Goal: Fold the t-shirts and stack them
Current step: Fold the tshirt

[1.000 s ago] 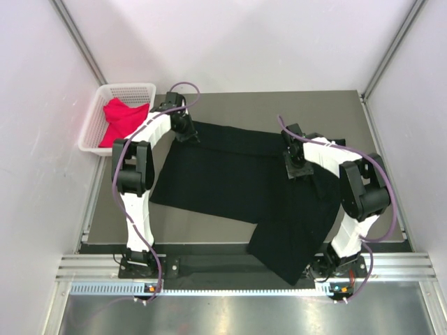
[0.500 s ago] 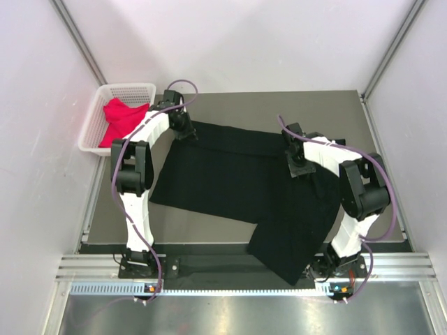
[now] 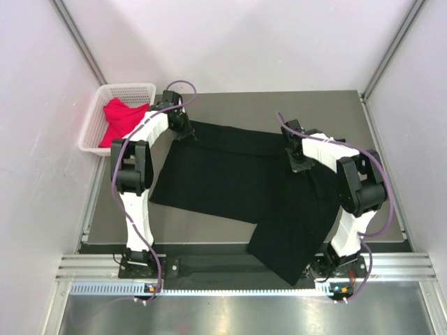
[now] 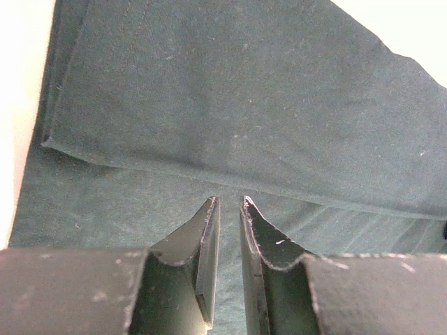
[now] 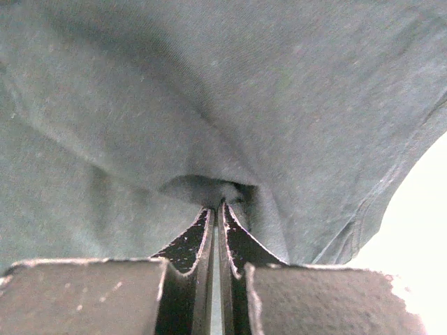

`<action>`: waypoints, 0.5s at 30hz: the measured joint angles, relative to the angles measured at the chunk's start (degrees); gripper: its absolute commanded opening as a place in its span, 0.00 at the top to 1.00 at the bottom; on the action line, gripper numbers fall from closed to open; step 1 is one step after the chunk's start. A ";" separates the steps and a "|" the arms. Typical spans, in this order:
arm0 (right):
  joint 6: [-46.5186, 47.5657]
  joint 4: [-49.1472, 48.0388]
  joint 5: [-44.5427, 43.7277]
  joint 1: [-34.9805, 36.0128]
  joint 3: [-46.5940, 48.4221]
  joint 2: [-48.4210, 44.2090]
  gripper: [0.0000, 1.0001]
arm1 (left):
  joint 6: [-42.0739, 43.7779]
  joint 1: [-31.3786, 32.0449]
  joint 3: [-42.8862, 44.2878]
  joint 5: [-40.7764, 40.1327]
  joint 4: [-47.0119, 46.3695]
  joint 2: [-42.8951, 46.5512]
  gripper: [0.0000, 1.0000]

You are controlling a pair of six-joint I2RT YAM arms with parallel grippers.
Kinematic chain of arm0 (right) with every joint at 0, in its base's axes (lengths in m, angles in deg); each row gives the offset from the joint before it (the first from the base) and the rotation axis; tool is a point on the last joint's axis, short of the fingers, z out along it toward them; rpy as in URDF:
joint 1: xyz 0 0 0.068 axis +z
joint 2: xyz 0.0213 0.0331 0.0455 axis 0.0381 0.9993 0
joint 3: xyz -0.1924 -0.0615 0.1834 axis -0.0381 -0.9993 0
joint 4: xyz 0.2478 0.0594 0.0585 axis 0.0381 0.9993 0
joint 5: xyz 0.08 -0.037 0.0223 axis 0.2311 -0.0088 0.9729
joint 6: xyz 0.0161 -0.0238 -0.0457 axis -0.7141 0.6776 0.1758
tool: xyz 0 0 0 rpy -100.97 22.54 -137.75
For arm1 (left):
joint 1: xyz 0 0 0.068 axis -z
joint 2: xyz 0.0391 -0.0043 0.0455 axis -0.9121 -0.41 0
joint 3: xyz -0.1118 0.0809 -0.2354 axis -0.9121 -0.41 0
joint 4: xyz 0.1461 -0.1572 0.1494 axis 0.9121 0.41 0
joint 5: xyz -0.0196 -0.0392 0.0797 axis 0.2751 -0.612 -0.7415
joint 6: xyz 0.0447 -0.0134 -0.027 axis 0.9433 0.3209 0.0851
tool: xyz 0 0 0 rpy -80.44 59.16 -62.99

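The black t-shirt [image 3: 230, 178] lies spread over the table, its lower right part hanging over the near edge. My left gripper [image 3: 186, 132] is at the shirt's far left corner. In the left wrist view its jaws [image 4: 228, 201] stand a narrow gap apart just above the black cloth [image 4: 230, 105], near a folded hem, with nothing between them. My right gripper [image 3: 299, 160] is on the shirt's far right part. In the right wrist view it [image 5: 217, 204] is shut on a pinched fold of black cloth [image 5: 209, 91]. The red-pink t-shirt [image 3: 122, 117] lies crumpled in the basket.
The white lattice basket [image 3: 129, 86] stands off the table's far left corner. The grey table [image 3: 328, 108] shows bare behind the shirt and along its left side. Pale walls close in on both sides and the back.
My right gripper has shifted a little toward the far edge, and has just shut on the black cloth. The left gripper has barely moved.
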 measured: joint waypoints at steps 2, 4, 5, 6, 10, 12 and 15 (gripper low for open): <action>-0.02 0.94 1.03 -0.04 0.42 0.00 1.00 | -0.02 -0.09 0.11 0.00 -0.04 0.00 0.77; -0.20 2.67 3.17 -0.20 1.60 -0.02 1.00 | -0.02 -0.20 0.22 -0.04 -0.02 0.00 0.77; -0.44 3.78 5.22 -0.42 2.60 -0.11 1.00 | 0.00 -0.26 0.35 -0.09 0.00 0.00 0.77; -0.61 4.92 6.91 -0.63 3.48 -0.22 1.00 | 0.00 -0.28 0.57 -0.17 0.00 -0.09 0.77; -1.97 9.11 14.69 -1.70 6.36 -2.19 1.00 | 0.00 -0.35 1.42 -0.31 -0.02 -0.59 0.77; -2.49 11.32 18.14 -2.21 7.87 -3.23 1.00 | 0.00 -0.39 1.88 -0.68 -0.02 -1.05 0.77; -2.89 13.64 22.27 -2.89 9.31 -4.02 1.00 | 0.00 -0.55 2.71 -1.36 0.04 -1.97 0.77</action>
